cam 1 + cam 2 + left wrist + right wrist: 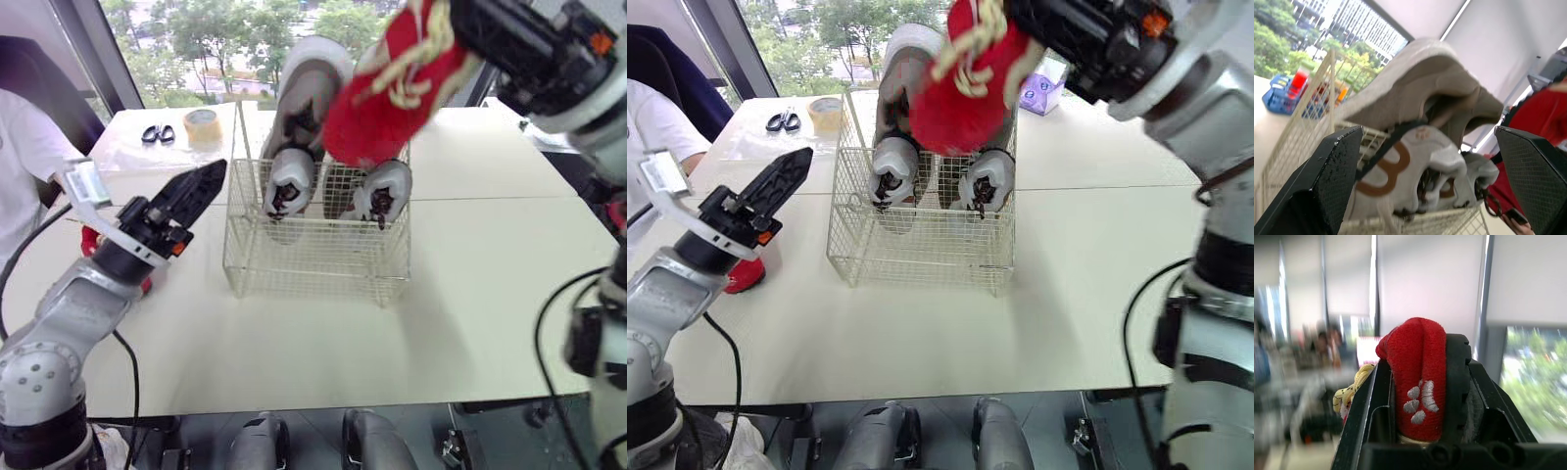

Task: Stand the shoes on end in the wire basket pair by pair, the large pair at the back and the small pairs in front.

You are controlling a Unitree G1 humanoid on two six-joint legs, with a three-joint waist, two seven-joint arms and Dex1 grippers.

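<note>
**Large pair in, next small shoe in the air**

Wire basket [313, 264] sits mid-bench. Large grey pair [294, 147] stands on end against its back wall, toes down and heels rising above the rim, the two shoes side by side. That part of the job looks done. A small grey pair stands in front of the large pair.

Small red shoe [392, 88] is up above the basket, well clear of the rim, clamped between the fingers of the right hand [1419, 352]. The wrist view shows the red fabric squeezed between both black fingers, with a yellow lace hanging out to one side. Not yet lowered.

A second red shoe [745, 276] lies on the bench to the robot's left, partly hidden behind the left arm. It is probably the mate and has not been picked up.

Left hand [211, 178] hovers just beside the basket's left wall, fingers wide apart, holding nothing.

Whether other small pairs wait elsewhere, I cannot tell.

Further back on the bench: scissors [157, 133] and a tape roll [202, 125]. A person's white sleeve [24, 157] is at the left edge
</note>
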